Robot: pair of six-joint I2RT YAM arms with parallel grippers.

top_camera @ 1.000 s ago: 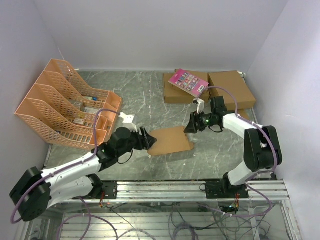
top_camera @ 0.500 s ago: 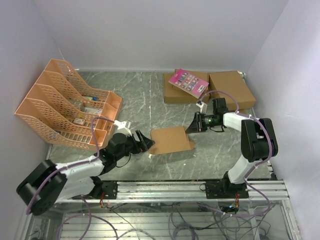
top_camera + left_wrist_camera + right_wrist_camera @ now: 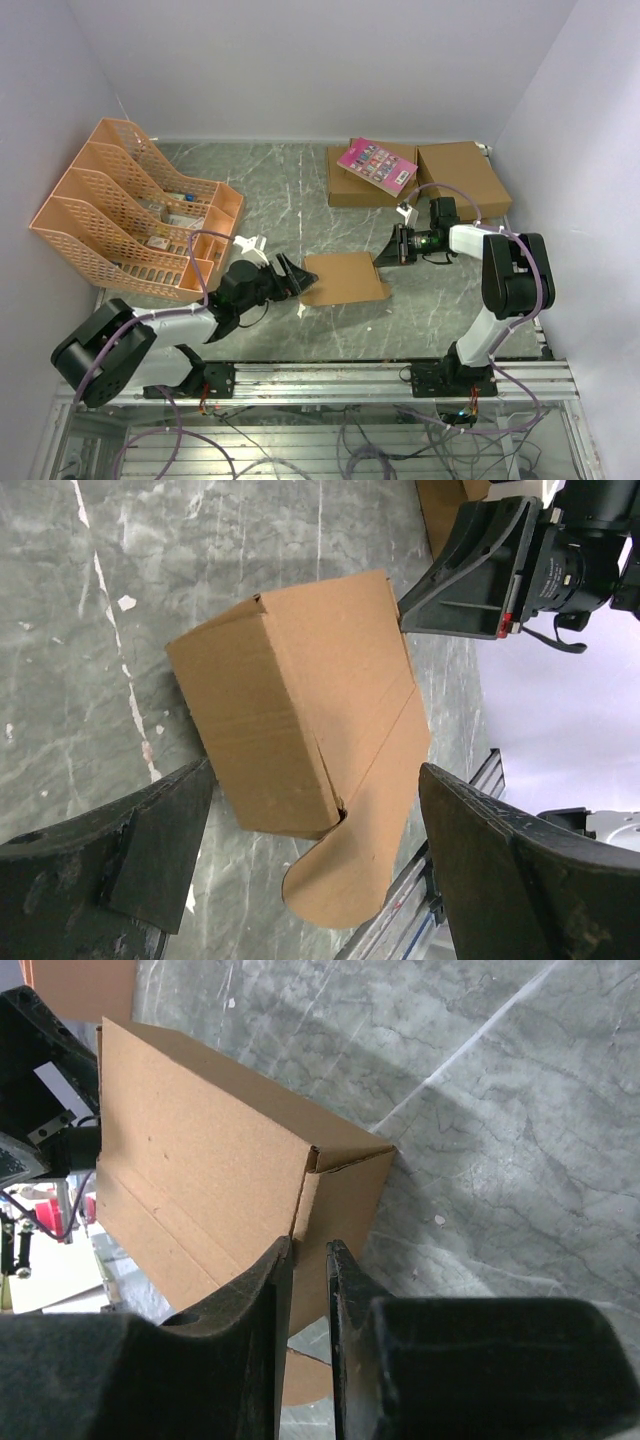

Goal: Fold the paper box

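On table [image 3: 290,205]: one paper box [image 3: 343,278], two larger boxes [image 3: 352,187] [image 3: 462,178], one booklet [image 3: 377,165].

Box [image 3: 343,278] lies mid-table [image 3: 270,190]. Left gripper [image 3: 292,278] just left of it, right gripper [image 3: 384,254] at its right end. Racks [image 3: 130,215] far left. Big boxes [image 3: 462,178] behind, right; booklet [image 3: 377,165] on the left one.

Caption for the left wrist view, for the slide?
Open left gripper straddles the paper box; right gripper at its far end.
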